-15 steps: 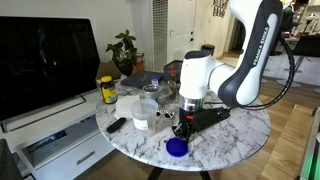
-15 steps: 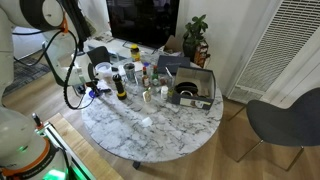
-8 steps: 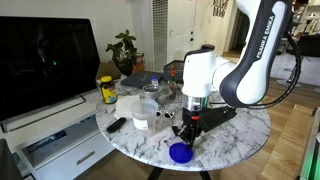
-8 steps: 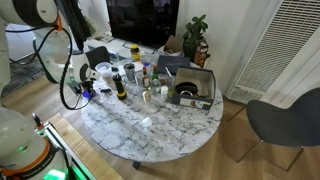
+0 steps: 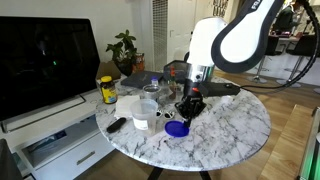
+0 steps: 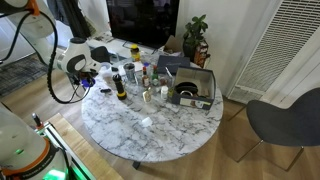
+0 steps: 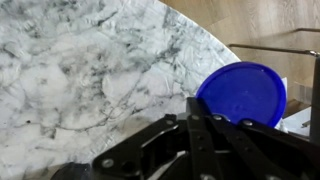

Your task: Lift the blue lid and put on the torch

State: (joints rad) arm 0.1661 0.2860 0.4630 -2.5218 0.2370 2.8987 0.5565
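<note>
Grip first: the gripper (image 5: 184,115) is pinching the blue lid (image 5: 177,128) by its rim, and in an exterior view I see the lid hanging well clear of the marble table (image 5: 235,130). As a round disc it has no long axis. Its flat face lies roughly level, turned up at my wrist camera, where it sits at 2 o'clock from the black linkage, which covers its lower edge. The torch (image 6: 120,84) stands upright, long axis vertical, at 3 o'clock from the gripper in an exterior view. There the lid is a small blue patch at the gripper's fingers.
</note>
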